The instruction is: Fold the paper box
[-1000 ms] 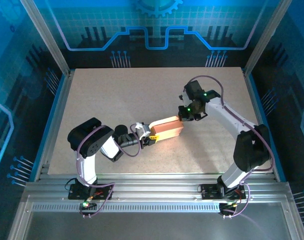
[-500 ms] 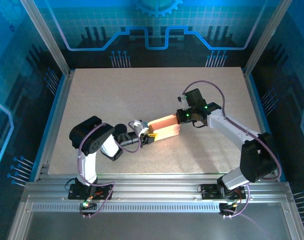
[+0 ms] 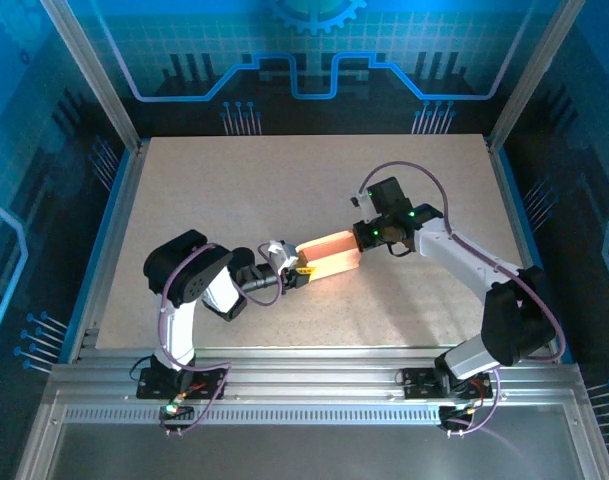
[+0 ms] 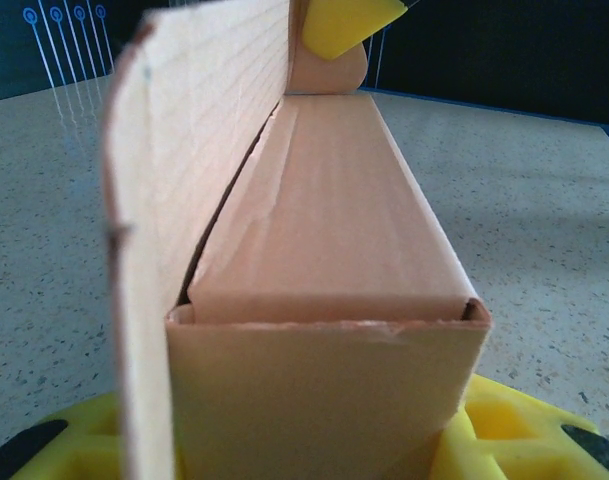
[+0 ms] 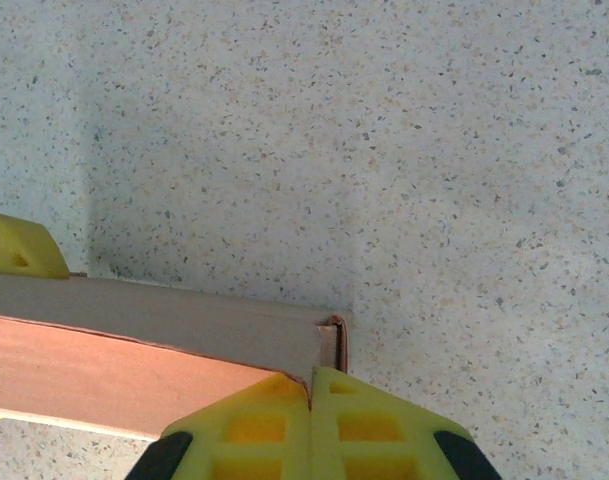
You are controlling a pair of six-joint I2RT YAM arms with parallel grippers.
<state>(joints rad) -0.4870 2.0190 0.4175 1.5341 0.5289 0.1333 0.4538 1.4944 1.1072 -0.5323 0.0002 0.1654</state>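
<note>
The paper box (image 3: pixel 330 254) is a long salmon-pink carton lying across the middle of the table. My left gripper (image 3: pixel 297 273) is shut on its near end. In the left wrist view the paper box (image 4: pixel 324 300) sits between the yellow fingers (image 4: pixel 509 425), with one long side panel (image 4: pixel 184 160) standing up along its left. My right gripper (image 3: pixel 361 238) is shut, and its tips meet the box's far end. In the right wrist view the closed right gripper (image 5: pixel 312 385) presses at the end corner of the box (image 5: pixel 134 345), where a small flap edge (image 5: pixel 336 335) shows.
The speckled beige tabletop (image 3: pixel 234 190) spreads around the box. Aluminium frame rails (image 3: pixel 104 230) run along its sides, and blue panel walls stand beyond them. A yellow fingertip of the left gripper (image 5: pixel 14 250) appears at the left edge of the right wrist view.
My right gripper has turned a little at the box's far end, then held still. The left gripper keeps its grip, and the box has shifted slightly.
</note>
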